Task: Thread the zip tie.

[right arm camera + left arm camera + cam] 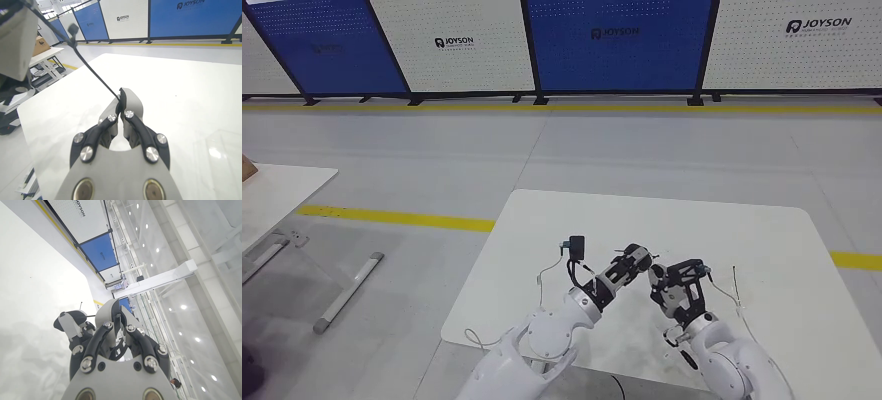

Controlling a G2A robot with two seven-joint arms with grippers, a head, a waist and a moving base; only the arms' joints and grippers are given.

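closed tight on the black zip tie [90, 70] at the right gripper [119, 98], jaws pressed together with no gap. stretched from there in one straight slant — up and away, above the white table [170, 79] and touching none of it — toward the left gripper [119, 313], likewise narrowed down onto a small dark piece, by the look of it the same strap. set nearly tip to tip in the top view, close together over the near middle of the table, with the left gripper slightly farther out than the right.

carries a blocky head [72, 29] partway along the span, nearer the left gripper than the right. cannot tell whether already passed through that head or merely crossing beside it; too blurred there.

probably the feeding or drawing-through stage. hinges on one relation: long axis lying along the line from gripper to gripper, head toward the left end, free length toward the right. calls for the right gripper to open and let go of the strap, then back away, with the tie staying in the left. risks twisting the head if drawn sideways.
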